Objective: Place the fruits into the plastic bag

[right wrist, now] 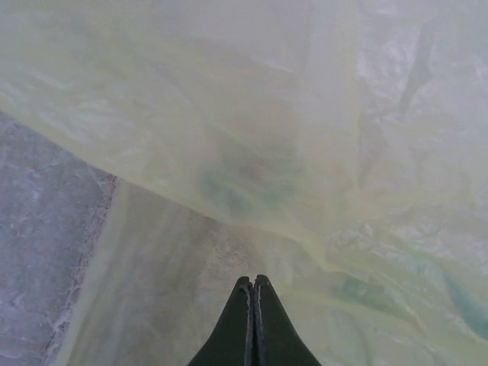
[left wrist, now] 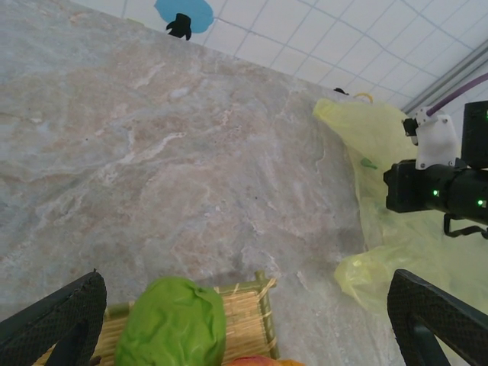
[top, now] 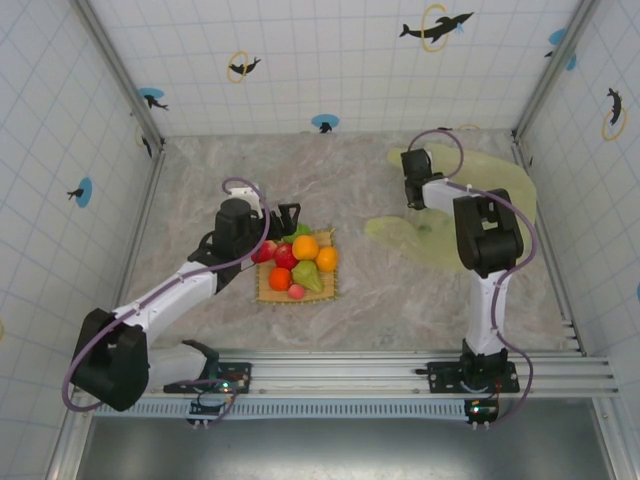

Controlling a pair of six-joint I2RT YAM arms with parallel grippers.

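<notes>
The fruits point(top: 298, 262) are sitting heaped on the woven mat point(top: 328, 290), just under the released jaws of my left gripper point(top: 290, 215). The plastic bag point(right wrist: 252, 137) is lying flat ahead of my right gripper point(right wrist: 253, 288), whose jaws are clenching together; I cannot tell whether they're pinching film.

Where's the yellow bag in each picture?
Top view: bag right of middle, toward the right wall.
Left wrist: bag along the right side.
Right wrist: bag draped across the top and right.
Shared landmark: the marbled table, left of the bag every time.
</notes>
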